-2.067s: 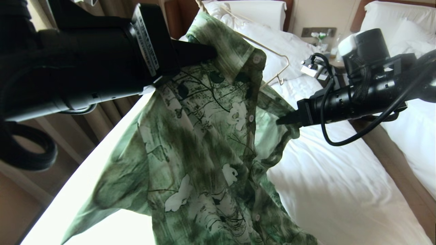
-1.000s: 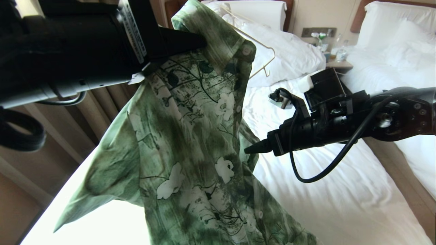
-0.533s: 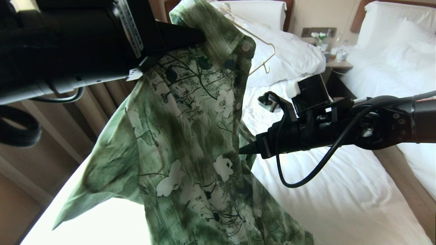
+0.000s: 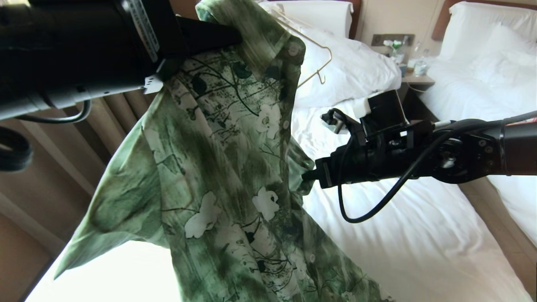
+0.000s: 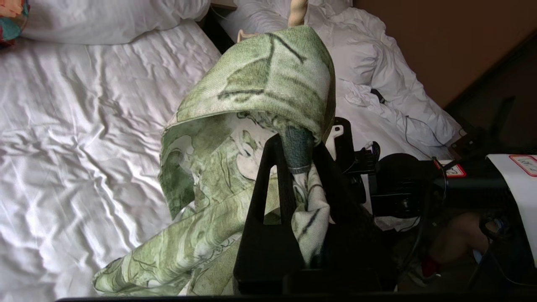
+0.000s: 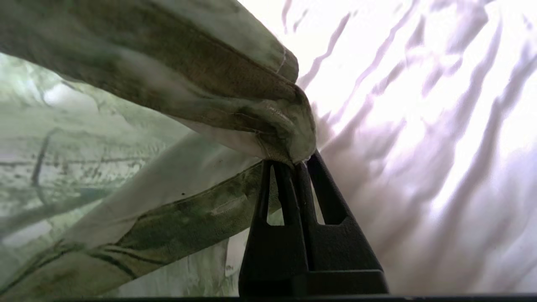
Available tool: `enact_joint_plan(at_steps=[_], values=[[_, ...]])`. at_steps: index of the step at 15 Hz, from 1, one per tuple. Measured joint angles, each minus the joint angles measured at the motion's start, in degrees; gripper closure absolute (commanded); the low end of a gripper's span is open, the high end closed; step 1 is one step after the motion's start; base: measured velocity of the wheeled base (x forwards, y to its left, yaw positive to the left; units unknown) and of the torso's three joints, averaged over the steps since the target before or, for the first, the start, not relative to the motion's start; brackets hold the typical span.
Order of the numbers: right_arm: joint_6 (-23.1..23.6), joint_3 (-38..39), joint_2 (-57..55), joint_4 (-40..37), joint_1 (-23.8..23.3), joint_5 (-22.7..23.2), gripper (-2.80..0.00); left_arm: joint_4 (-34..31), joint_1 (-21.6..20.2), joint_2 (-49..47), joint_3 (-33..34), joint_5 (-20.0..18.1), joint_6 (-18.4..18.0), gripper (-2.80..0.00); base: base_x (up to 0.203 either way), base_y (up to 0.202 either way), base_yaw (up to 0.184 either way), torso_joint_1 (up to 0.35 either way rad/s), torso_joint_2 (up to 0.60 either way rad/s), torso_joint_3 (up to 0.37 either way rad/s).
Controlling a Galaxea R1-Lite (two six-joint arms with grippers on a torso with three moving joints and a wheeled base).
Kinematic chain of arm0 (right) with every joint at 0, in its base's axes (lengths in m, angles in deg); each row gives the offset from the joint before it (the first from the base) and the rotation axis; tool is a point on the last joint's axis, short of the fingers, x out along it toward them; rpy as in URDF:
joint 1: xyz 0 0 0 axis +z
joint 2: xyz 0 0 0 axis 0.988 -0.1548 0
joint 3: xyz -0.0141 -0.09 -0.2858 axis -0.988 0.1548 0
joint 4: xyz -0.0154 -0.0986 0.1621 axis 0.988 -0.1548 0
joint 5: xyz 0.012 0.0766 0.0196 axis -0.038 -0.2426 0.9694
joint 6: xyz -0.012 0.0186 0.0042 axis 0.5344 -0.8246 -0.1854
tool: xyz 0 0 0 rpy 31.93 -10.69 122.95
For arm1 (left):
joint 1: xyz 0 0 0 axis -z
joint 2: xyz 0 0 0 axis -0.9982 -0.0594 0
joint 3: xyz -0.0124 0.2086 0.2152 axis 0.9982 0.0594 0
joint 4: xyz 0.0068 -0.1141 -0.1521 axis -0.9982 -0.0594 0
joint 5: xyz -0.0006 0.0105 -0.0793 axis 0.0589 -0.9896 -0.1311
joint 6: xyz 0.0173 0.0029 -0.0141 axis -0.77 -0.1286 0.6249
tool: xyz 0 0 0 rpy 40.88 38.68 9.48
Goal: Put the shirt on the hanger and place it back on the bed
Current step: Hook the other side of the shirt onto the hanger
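My right pincer (image 4: 305,175) has just snapped shut on the green flower-print shirt's (image 4: 226,167) front edge, at three o'clock of the cloth, while my left pincer (image 4: 235,35) stays clamped at the collar over the thin cream hanger (image 4: 319,63), so I can spread it.

White label strip (image 4: 140,27) on the left arm, red-edged stickers (image 5: 524,161) on a white panel, print too small to read

**Lighting check: strong backlight, blown highlights**

Daylight is coming in from the curtain side, blowing out the bed (image 4: 419,251) sheet at lower left in the head view. The left arm is reading as near-black silhouette. The right wrist view is looking soft; the shirt (image 6: 168,75) is probably too close to focus, sheet glaring behind.
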Motion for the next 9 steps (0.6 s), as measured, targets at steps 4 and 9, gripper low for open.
enact_joint_plan(at_steps=[4, 9], values=[[-5.3, -2.7, -0.7, 4.1, -2.6, 0.1, 0.0, -3.2, 0.2, 1.7, 0.9, -0.2, 1.2, 0.0, 0.0, 0.0, 0.0, 0.0, 0.0, 0.0], [-6.1, -8.2, -0.6, -0.4, -6.2, 0.4, 0.0, -3.8, 2.3, 4.1, 2.6, -0.2, 4.5, 0.0, 0.0, 0.0, 0.0, 0.0, 0.0, 0.0]])
